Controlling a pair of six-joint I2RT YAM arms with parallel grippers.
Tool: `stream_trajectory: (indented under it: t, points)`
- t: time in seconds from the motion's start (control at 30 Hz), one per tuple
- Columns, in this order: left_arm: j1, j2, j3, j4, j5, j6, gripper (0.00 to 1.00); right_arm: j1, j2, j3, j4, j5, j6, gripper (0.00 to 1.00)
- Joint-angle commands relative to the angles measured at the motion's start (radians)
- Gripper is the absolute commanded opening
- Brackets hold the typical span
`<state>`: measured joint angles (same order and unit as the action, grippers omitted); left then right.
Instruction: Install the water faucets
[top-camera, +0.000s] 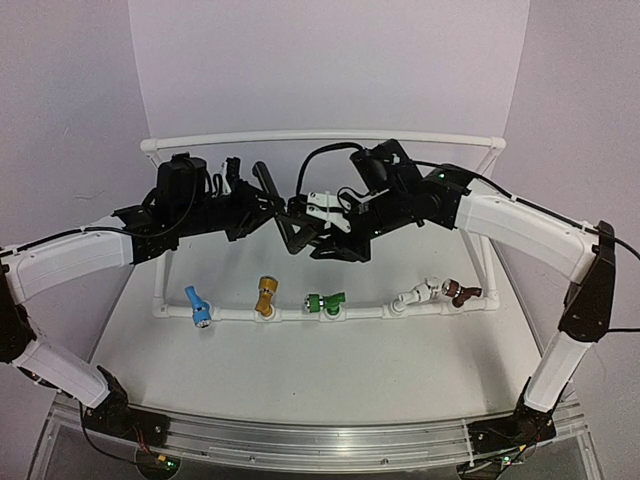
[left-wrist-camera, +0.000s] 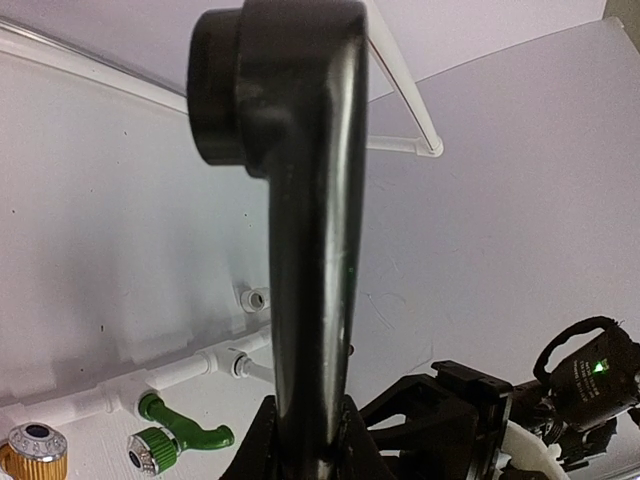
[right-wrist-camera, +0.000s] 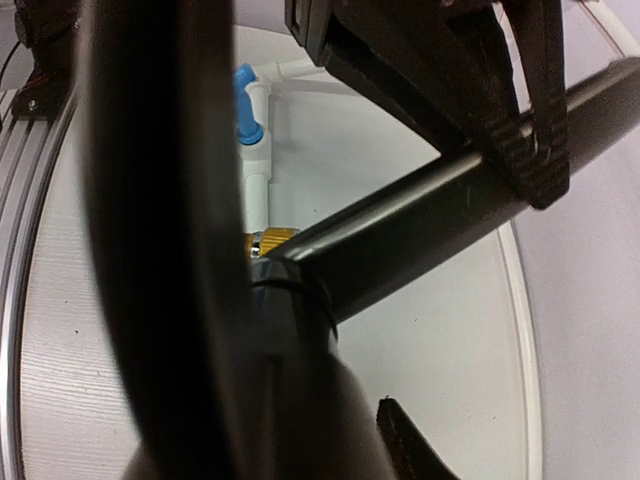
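The black faucet hangs in the air above the middle of the white pipe frame, held between both arms. My left gripper is shut on its long straight lever, which rises from the jaws to a round end. My right gripper is shut on the faucet's short body, which shows at the bottom of the right wrist view. The lever runs up to the right there. A white tee fitting with a short stub shows on the front pipe below.
Along the front pipe sit a blue faucet, a gold one, a green one, a white one and a brown one. The green faucet and the gold one lie below my left gripper.
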<state>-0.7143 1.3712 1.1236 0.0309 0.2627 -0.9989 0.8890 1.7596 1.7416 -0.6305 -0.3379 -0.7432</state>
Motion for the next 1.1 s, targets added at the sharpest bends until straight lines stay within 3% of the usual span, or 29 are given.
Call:
stream_trajectory:
  t: [0.0, 0.1, 0.17, 0.27, 0.43, 0.6, 0.9, 1.07]
  points:
    - [-0.016, -0.019, 0.019, 0.019, 0.083, -0.016, 0.0, 0.018, -0.057, 0.046, 0.025, -0.022, 0.006, 0.49]
    - [-0.016, -0.015, 0.019, 0.019, 0.083, -0.026, 0.0, 0.046, -0.059, 0.041, 0.017, -0.02, 0.009, 0.5]
    - [-0.016, -0.017, 0.009, 0.032, 0.084, -0.031, 0.0, 0.056, -0.055, 0.041, 0.017, -0.008, 0.012, 0.45]
    - [-0.016, -0.03, -0.007, 0.044, 0.079, -0.036, 0.0, 0.061, -0.049, 0.039, 0.017, 0.002, 0.009, 0.33]
    - [-0.016, -0.048, -0.032, 0.039, 0.046, -0.035, 0.0, 0.061, -0.049, 0.042, 0.018, -0.004, 0.025, 0.02]
    - [-0.016, -0.035, -0.033, 0.032, 0.08, -0.021, 0.01, 0.061, -0.055, 0.046, 0.018, -0.043, 0.03, 0.0]
    - [-0.015, 0.002, -0.01, -0.02, 0.188, 0.065, 0.57, 0.062, -0.057, 0.059, 0.015, -0.056, 0.029, 0.0]
    - [-0.014, 0.0, -0.03, -0.037, 0.243, 0.075, 0.62, 0.062, -0.06, 0.054, 0.016, -0.04, 0.016, 0.0]
